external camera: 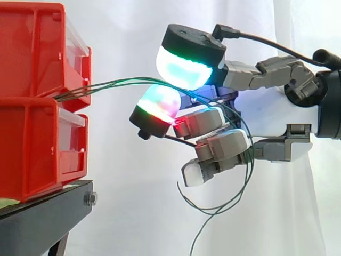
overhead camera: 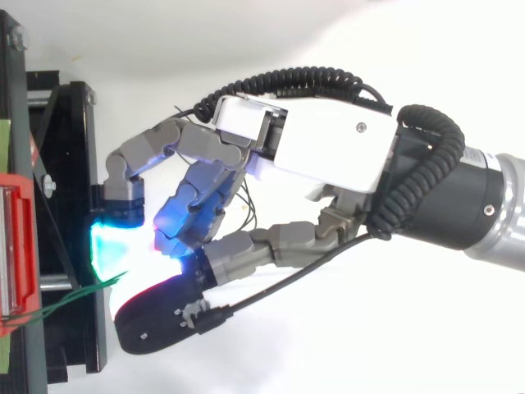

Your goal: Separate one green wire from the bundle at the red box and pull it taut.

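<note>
The hand (external camera: 269,113) is pinching the green wires (external camera: 114,84) between its pads (external camera: 184,66), at three o'clock from the red bins (external camera: 32,149) (several strands are running through, not one). The next move is calling for isolating one, then drawing it toward three o'clock.

A white curtain (external camera: 122,42) hangs behind the work, lit brightly and evenly, with soft vertical folds on its right part. At the lower left is a black stand (external camera: 37,226) with a bolt (external camera: 90,199) in its side. Seen from above, the white surface (overhead camera: 394,353) beside the stand is plain and very bright.
</note>
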### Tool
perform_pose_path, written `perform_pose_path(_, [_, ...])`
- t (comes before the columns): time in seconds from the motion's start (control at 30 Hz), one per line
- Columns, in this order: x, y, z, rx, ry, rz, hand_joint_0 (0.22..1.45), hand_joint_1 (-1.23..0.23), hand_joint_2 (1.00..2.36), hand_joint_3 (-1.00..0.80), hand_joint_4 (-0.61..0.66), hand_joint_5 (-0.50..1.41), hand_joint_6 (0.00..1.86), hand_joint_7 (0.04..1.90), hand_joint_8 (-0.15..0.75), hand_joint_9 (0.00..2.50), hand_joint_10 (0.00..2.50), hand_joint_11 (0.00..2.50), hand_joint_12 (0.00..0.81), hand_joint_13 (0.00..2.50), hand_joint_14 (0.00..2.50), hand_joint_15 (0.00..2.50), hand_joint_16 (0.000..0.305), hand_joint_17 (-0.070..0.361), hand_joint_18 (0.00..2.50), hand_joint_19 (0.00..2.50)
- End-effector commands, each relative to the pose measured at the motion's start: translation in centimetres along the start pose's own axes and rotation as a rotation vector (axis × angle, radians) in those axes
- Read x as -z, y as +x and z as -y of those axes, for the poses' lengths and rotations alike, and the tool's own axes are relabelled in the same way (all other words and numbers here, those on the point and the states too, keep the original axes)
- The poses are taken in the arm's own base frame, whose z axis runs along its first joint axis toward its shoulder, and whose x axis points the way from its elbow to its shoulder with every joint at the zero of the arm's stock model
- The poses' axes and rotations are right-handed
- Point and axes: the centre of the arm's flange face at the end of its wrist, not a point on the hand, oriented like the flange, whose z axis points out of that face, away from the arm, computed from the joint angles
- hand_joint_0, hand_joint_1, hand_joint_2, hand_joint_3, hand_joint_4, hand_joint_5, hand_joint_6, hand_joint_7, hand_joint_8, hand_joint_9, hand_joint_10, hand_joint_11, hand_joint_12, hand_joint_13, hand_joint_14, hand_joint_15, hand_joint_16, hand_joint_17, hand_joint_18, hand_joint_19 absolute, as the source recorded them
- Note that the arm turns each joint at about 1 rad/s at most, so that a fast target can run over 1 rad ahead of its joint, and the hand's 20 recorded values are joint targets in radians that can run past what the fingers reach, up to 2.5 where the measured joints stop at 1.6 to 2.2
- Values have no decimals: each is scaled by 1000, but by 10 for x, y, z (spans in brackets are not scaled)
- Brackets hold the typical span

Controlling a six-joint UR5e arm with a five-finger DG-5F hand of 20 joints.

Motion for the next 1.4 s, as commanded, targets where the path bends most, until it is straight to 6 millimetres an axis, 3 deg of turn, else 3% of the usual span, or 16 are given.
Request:
perform_pose_path(0.0, [0,0,0,1,0,2,634,-646,1000,-488,179,-216,874,1005,293,1108,141,1695,350,1340,18,1403,53,119,864,542])
perform_pose_path(0.17, [0,0,0,1,0,2,662,-712,1009,-397,151,-220,884,1016,295,1089,152,1688,340,1338,18,1400,53,120,866,535])
perform_pose_path(0.37, [0,0,0,1,0,2,713,-843,1000,-488,160,-225,887,999,295,1068,132,1705,340,1306,21,1383,53,119,854,492])
perform_pose_path(0.8, [0,0,1,-1,3,2,726,-915,1000,-500,161,-219,886,1000,294,1075,67,1725,345,1294,23,1374,52,117,848,460])
perform_pose_path(0.9, [0,0,0,-2,1,2,713,-926,1000,-500,159,-218,884,997,296,1075,60,1732,345,1281,24,1350,52,116,844,466])
perform_pose_path(1.13, [0,-1,0,-3,3,3,533,-883,1000,-500,176,-202,830,979,309,1123,1,1681,380,1257,24,1262,54,122,841,487])
perform_pose_path(1.37, [-4,-3,-10,-20,-11,5,516,-804,1000,-500,190,-190,774,983,315,1130,3,1575,399,1195,26,1149,56,126,842,495])
